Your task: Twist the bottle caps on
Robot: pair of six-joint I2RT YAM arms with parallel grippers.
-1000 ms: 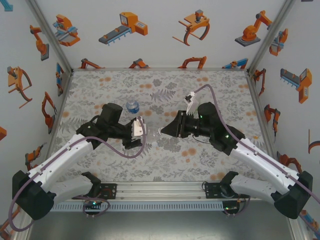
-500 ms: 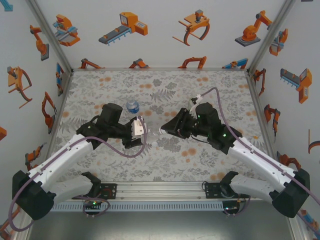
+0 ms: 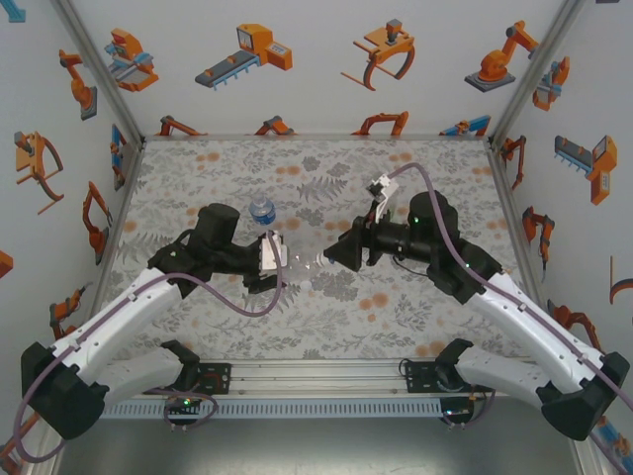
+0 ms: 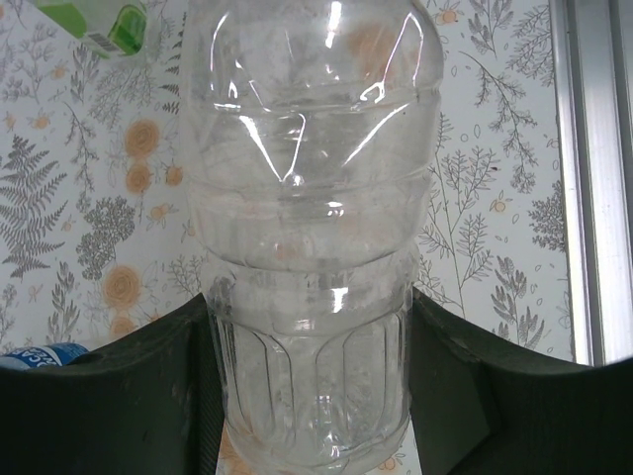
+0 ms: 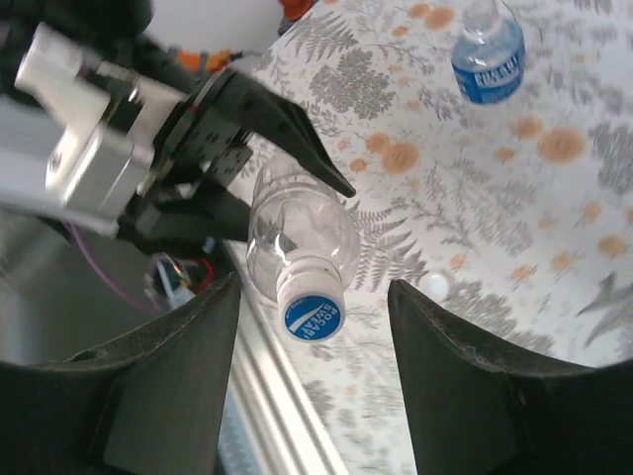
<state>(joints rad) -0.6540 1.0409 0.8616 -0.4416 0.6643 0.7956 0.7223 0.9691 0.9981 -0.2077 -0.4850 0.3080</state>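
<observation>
I have the left pincer [image 4: 312, 336] clamped on the ribbed lower body of the clear bottle [image 4: 312, 148], held off the table with its neck aimed at the right pincer [image 5: 315, 297]. The right pincer's jaws stand apart and grip nothing. The blue-printed cap [image 5: 313, 318] sits on the bottle's neck between its fingers [image 5: 148, 396], with a gap on either side; I cannot tell how far it is screwed down. Under both pincers lies a cloth [image 3: 326, 168] printed with grey ferns and orange flowers. A loose cap [image 5: 432, 287], small and pale, lies on it below the right pincer. The blue bottle [image 3: 262, 210] stands on the cloth just beyond the left pincer. An edge of the green bottle [image 4: 99, 25] shows farther out past the clear one. An aluminium rail [image 3: 316, 381] runs along the near edge behind both pincers. White walls [image 3: 316, 89] with orange robot stickers close the table on three sides, with metal posts [image 3: 99, 69] at the corners.
</observation>
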